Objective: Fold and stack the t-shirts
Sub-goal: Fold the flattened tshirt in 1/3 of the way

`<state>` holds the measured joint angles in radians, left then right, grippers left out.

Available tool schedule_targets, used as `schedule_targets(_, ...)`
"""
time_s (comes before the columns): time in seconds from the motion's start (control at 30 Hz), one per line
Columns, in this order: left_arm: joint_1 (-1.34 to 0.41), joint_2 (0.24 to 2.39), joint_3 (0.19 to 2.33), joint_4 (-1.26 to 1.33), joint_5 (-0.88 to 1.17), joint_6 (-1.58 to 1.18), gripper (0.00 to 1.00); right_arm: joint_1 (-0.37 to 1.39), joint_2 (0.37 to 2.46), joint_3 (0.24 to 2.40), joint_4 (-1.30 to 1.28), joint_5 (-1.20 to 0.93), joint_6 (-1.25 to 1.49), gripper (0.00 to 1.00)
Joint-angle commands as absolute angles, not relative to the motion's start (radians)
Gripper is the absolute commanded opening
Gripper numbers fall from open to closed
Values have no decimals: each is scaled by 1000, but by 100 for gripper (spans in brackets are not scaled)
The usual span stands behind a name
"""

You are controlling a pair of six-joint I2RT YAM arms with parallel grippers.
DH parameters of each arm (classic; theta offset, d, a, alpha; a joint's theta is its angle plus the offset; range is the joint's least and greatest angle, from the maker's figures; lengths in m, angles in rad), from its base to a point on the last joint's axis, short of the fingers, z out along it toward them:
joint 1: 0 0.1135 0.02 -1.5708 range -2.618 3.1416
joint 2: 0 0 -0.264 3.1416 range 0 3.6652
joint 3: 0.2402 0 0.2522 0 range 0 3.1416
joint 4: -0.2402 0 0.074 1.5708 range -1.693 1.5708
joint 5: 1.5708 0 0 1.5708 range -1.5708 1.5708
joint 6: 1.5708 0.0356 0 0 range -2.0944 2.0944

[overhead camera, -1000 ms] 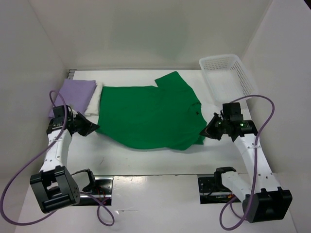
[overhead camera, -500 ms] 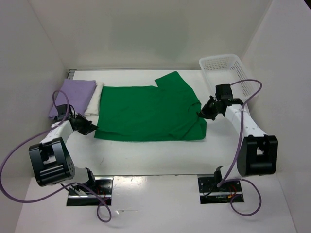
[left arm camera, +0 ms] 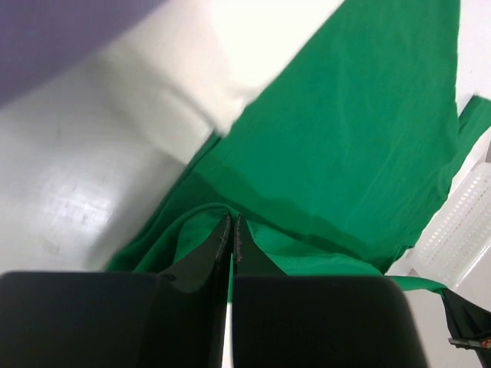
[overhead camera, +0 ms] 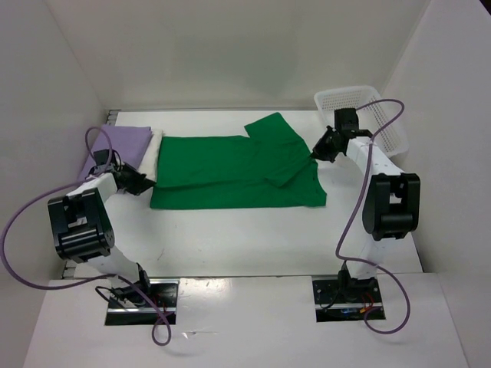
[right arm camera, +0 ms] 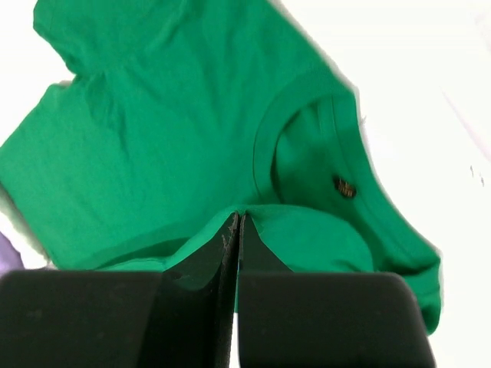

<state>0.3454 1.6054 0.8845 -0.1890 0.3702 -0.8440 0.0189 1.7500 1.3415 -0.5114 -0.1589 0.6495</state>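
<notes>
You have the green shirt [overhead camera: 230,172], lying mid-frame on the surface [overhead camera: 230,238], pinched at opposite edges by the clenched left end effector [overhead camera: 146,186] and right end effector [overhead camera: 314,152]; it's light, limp cloth, so grip hems.

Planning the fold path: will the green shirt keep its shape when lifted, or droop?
Probably floppy: the green t-shirt puckers into a ridge where the left gripper pinches it. Likely light: the right gripper holds a doubled-over layer by one small pinch. Expect sagging between the two holds.
</notes>
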Motion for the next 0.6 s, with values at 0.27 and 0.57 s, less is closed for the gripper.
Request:
schedule_targets(0.27,310,1749,991,-94,328,-870,1,5,1821,1408,-463,-80,615,0)
schedule_targets(0.57,310,1475,910,-181,250,-832,40,5,1712,1412,-479,-75,615,36)
